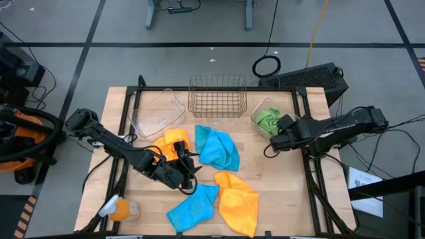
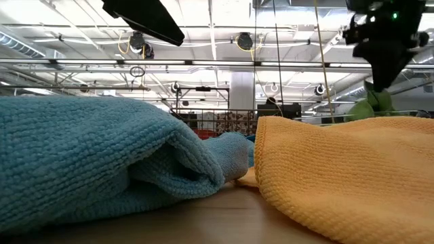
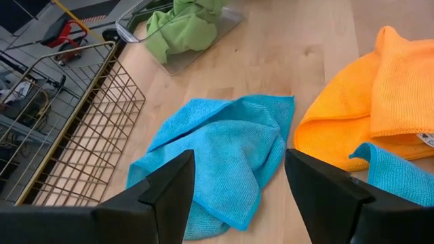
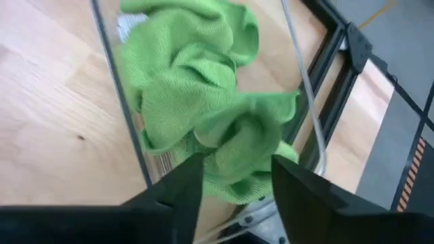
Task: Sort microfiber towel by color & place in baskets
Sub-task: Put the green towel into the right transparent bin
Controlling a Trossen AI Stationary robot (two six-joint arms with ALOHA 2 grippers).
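Note:
Two blue towels (image 1: 216,148) (image 1: 193,206) and two orange towels (image 1: 174,141) (image 1: 238,202) lie loose on the wooden table. A green towel (image 1: 267,119) sits bunched in a clear bin (image 1: 255,117) at the right. My left gripper (image 1: 190,164) is open and raised between the upper orange towel and the upper blue towel (image 3: 224,159), which shows between its fingers. My right gripper (image 4: 236,163) is open and hovers over the green towel (image 4: 203,95) in its bin. A copper wire basket (image 1: 217,96) and a second clear bin (image 1: 158,114) hold no towels.
The wire basket (image 3: 81,129) stands at the table's far edge, between the two clear bins. An orange bottle (image 1: 123,211) lies at the near left corner. Bare wood shows between the towels and the right edge. A dark keyboard-like object (image 1: 312,78) lies past the far right corner.

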